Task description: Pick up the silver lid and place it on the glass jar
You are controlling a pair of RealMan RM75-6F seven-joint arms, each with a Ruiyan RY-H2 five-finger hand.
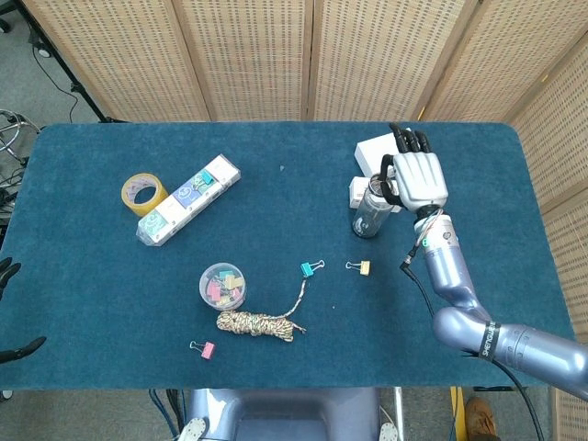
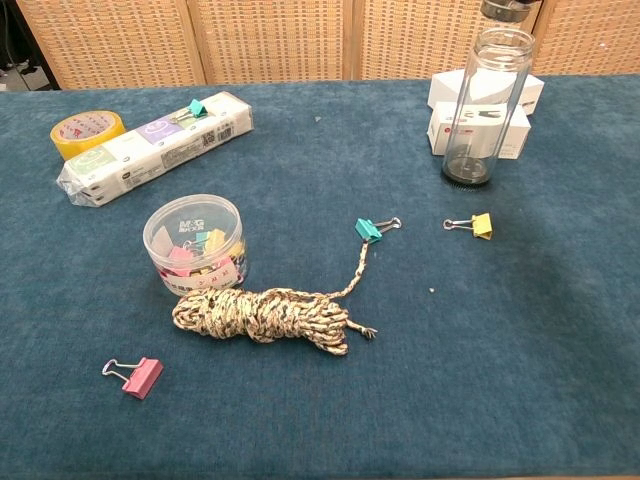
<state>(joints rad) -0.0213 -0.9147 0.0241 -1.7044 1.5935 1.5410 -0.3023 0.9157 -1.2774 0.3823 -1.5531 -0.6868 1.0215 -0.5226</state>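
One glass jar (image 2: pixel 487 105) upright far right on the table (image 1: pixel 110 303), one silver lid (image 2: pixel 509 10) just above its mouth, right hand (image 1: pixel 418 179) fingers grasping the lid, left hand (image 1: pixel 7 274) at near-left edge, grasp unclear, four loose binder clips, two white boxes (image 1: pixel 390 152), blue cloth, wicker screens (image 1: pixel 248 55) behind.

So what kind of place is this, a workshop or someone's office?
Most likely a robot test room, not an office. A table covered in blue cloth holds odd props: a glass jar, a coil of rope, a tub of clips. Wicker screens fence it in, and a robot hand reaches over the jar.
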